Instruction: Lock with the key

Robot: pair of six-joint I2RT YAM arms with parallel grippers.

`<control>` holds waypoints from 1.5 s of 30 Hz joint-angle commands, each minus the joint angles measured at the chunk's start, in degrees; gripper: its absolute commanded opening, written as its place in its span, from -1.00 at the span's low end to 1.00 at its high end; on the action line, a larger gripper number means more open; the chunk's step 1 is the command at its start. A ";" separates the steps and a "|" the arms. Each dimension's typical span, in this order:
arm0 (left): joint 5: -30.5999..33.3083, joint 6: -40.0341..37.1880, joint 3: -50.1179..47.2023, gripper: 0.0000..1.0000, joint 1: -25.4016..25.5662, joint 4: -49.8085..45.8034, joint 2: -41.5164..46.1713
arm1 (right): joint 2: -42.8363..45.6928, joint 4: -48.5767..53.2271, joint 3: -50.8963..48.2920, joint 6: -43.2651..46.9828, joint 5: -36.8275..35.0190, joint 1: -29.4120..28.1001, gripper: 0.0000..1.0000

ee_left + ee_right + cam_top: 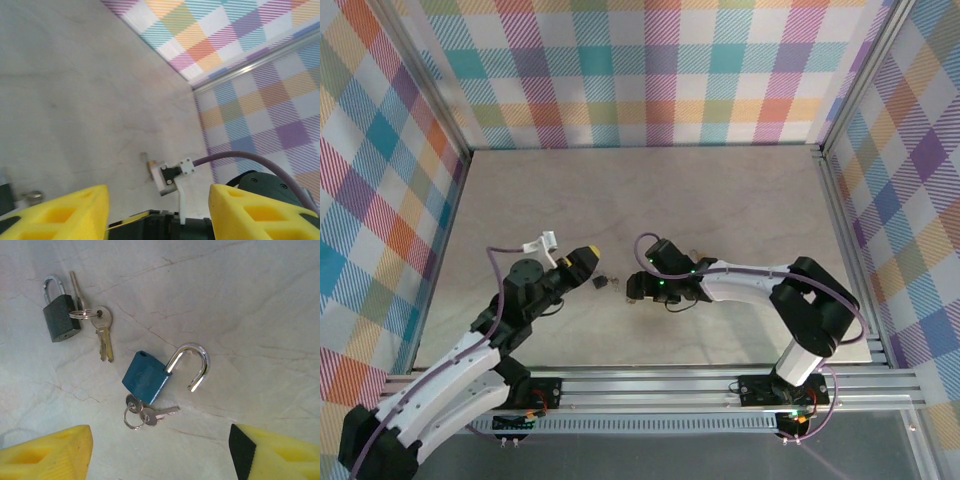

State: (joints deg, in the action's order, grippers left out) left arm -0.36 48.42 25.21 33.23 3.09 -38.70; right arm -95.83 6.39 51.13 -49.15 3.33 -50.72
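In the right wrist view a blue padlock [146,377] lies flat on the table with its silver shackle [194,365] swung open. Two small keys on a ring [144,414] lie against its lower end, one seemingly at the keyhole. My right gripper [160,452] hovers open just below it, yellow fingers [47,452] wide apart and empty. A dark padlock [60,316] with its shackle shut and its own keys [102,332] lies up to the left. My left gripper [159,210] is open and empty, in the top view [585,262] just left of the dark padlock [600,282].
The marble-look table [650,200] is walled by plaid panels and aluminium rails [835,200]. A white bracket with a purple cable [172,176] shows between the left fingers. A small metal piece [32,195] sits at the left wrist view's left edge.
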 commanded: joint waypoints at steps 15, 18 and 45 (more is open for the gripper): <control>6.85 -7.28 3.47 0.16 -0.27 -23.89 5.62 | -10.12 15.51 13.94 -12.47 -8.46 -1.78 0.51; 8.22 -7.66 4.29 0.17 -0.27 -26.33 6.41 | -12.37 22.04 19.00 -12.30 -11.04 -3.04 0.44; 9.75 -8.45 6.60 0.22 -0.27 -31.74 7.78 | -25.78 29.14 31.76 -3.62 -9.51 -3.68 -0.06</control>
State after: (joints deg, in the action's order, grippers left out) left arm 8.69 40.84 30.26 33.23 -27.81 -31.64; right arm -116.92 37.58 82.15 -56.49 -6.50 -55.00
